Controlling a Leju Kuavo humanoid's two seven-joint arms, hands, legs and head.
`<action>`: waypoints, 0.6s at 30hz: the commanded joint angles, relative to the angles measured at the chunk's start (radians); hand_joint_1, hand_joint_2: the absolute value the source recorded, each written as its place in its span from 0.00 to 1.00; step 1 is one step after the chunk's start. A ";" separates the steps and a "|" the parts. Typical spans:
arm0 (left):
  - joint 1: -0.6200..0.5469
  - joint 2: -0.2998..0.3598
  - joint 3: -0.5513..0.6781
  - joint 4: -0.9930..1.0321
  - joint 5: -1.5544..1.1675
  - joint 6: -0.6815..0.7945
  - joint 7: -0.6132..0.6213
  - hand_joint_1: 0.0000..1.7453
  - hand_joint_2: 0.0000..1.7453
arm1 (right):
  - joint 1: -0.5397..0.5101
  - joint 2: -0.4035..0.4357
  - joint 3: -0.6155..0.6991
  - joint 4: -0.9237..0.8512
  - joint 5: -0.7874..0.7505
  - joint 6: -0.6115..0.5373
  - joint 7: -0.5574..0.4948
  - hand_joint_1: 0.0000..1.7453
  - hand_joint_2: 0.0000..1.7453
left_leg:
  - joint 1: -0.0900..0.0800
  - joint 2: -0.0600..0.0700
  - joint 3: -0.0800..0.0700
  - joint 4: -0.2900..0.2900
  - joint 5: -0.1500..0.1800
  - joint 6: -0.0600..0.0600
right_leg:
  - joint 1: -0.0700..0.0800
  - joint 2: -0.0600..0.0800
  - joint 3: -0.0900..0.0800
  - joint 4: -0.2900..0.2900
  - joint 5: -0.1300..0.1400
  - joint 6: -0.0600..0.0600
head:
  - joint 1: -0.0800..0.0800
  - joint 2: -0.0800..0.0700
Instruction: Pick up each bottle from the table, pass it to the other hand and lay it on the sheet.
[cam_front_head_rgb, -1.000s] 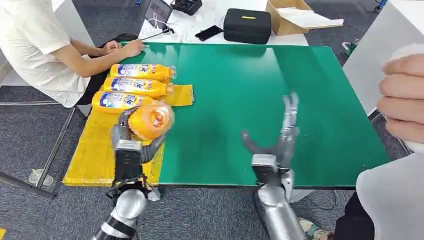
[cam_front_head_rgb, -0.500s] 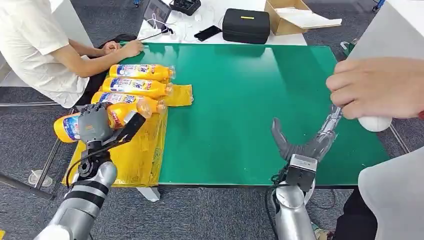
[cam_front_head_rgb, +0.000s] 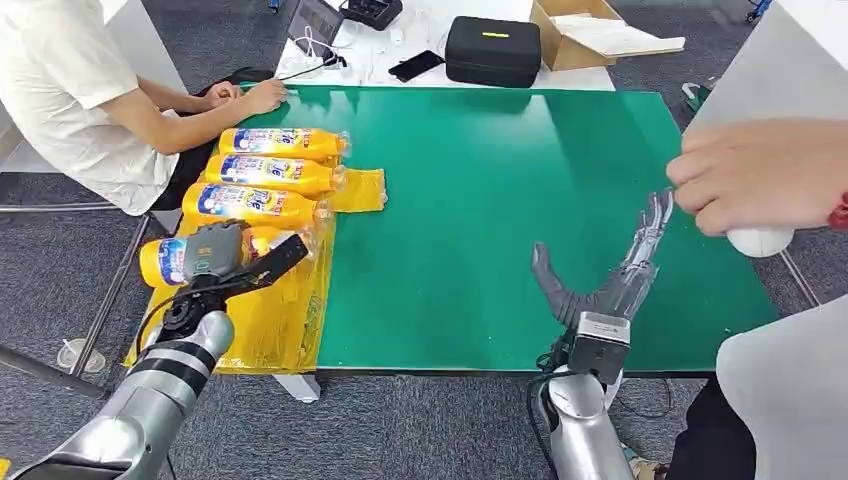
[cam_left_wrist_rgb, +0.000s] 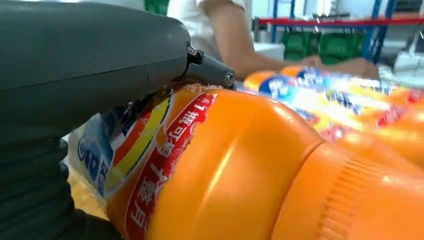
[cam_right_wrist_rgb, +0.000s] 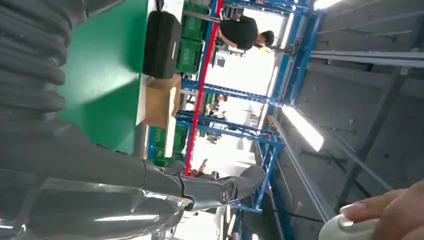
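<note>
Left hand (cam_front_head_rgb: 215, 255) grips an orange bottle (cam_front_head_rgb: 165, 262) around its middle and holds it low over the yellow sheet (cam_front_head_rgb: 290, 315), at the near left corner of the green table (cam_front_head_rgb: 480, 200). The bottle lies on its side, with its long way running left to right and its cap end toward the table. From the head view I cannot tell if it is touching the sheet or is just above it. In the left wrist view the thick thumb (cam_left_wrist_rgb: 150, 65) lies over the label, and the darker fingers show at the lower left, against the bottle.

Right hand (cam_front_head_rgb: 610, 280) is near the front edge of the table, well apart from the bottle. Its fingers are spread and it holds nothing.

Past the held bottle, three more orange bottles (cam_front_head_rgb: 262, 175) lie side by side on the sheet, all pointing the same way. I think the held one only needs to go down beside the nearest of them.

Farther out on the right, a person's hand (cam_front_head_rgb: 755, 175) holds a small white thing that is partly hidden, so I cannot name it. Another person's arm (cam_front_head_rgb: 175, 125) rests at the far left corner.
</note>
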 joint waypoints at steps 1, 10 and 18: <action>-0.061 0.007 -0.057 0.110 0.009 -0.062 -0.011 0.37 1.00 | -0.036 -0.040 0.037 0.076 -0.021 0.002 0.002 0.00 1.00 | 0.000 0.001 0.004 0.000 -0.002 0.001 | 0.001 -0.001 0.004 0.000 -0.001 -0.001 | 0.000 0.000; -0.061 0.008 -0.059 0.113 0.010 -0.070 -0.011 0.13 1.00 | -0.037 -0.040 0.038 0.079 -0.023 0.003 0.002 0.00 1.00 | 0.000 0.002 0.007 0.001 -0.003 0.001 | 0.001 -0.001 0.007 0.001 -0.003 -0.002 | 0.000 0.000; -0.055 0.012 -0.081 0.141 0.026 -0.170 -0.011 0.00 1.00 | -0.043 -0.043 0.037 0.100 -0.036 0.014 0.002 0.00 1.00 | 0.000 0.002 0.011 0.000 -0.004 0.002 | 0.001 -0.001 0.010 0.000 -0.004 -0.003 | 0.000 0.000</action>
